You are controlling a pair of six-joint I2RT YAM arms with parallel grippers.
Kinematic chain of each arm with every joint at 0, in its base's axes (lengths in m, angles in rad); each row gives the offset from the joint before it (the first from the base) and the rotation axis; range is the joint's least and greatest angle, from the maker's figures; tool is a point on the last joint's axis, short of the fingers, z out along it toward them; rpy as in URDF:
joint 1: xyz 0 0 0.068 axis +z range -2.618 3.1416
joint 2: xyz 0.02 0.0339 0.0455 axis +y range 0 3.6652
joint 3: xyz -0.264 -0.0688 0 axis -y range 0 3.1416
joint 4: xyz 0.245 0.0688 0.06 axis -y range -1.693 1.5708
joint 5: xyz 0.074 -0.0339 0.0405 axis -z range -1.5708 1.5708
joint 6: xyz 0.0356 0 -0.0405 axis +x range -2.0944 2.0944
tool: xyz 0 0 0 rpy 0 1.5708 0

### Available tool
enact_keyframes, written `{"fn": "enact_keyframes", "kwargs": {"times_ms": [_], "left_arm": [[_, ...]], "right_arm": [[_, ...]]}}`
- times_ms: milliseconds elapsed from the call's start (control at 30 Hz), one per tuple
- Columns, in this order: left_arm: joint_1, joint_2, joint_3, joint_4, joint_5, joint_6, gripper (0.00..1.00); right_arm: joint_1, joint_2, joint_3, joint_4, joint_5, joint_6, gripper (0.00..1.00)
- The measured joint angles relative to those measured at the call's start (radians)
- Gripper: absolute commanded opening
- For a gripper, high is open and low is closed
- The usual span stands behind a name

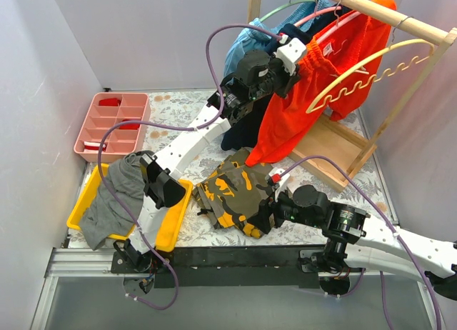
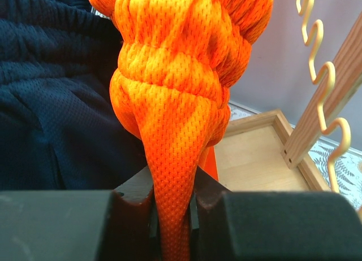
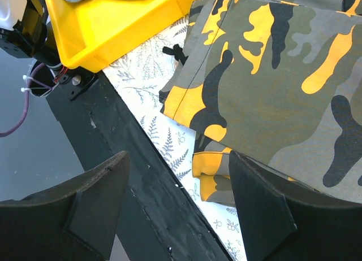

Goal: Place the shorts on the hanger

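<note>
The orange-red shorts (image 1: 293, 116) hang bunched from the rack beside the pink hanger (image 1: 319, 14), whose arm runs into the fabric's top. My left gripper (image 1: 291, 67) is raised to the rack and shut on a fold of the shorts (image 2: 175, 159). The mesh cloth is pinched between its dark fingers (image 2: 136, 199). My right gripper (image 1: 265, 205) is low at the table's near edge, open and empty (image 3: 178, 156). Its fingers hover above the camouflage garment (image 3: 271, 86).
A yellow wavy hanger (image 1: 371, 66), a green hanger (image 1: 278, 8) and navy shorts (image 1: 239, 133) hang on the wooden rack (image 1: 389, 16), which stands on a wooden base (image 1: 332, 148). A yellow bin (image 1: 84, 198) holds a grey garment. A pink tray (image 1: 111, 123) sits at far left.
</note>
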Motion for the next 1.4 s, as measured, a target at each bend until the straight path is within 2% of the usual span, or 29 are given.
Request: {"fn": "enact_keyframes", "kwargs": {"times_ms": [633, 1067, 1400], "left_arm": [[-0.008, 0.091, 0.039, 0.14, -0.023, -0.014, 0.0], [-0.014, 0.107, 0.039, 0.174, -0.029, -0.035, 0.0], [-0.014, 0.11, 0.04, 0.205, -0.029, -0.051, 0.05]], "right_arm": [[0.0, -0.024, -0.02, 0.024, 0.003, 0.02, 0.77], [0.001, -0.029, -0.033, 0.031, 0.003, 0.026, 0.76], [0.002, -0.031, -0.034, 0.032, 0.003, 0.032, 0.76]]}}
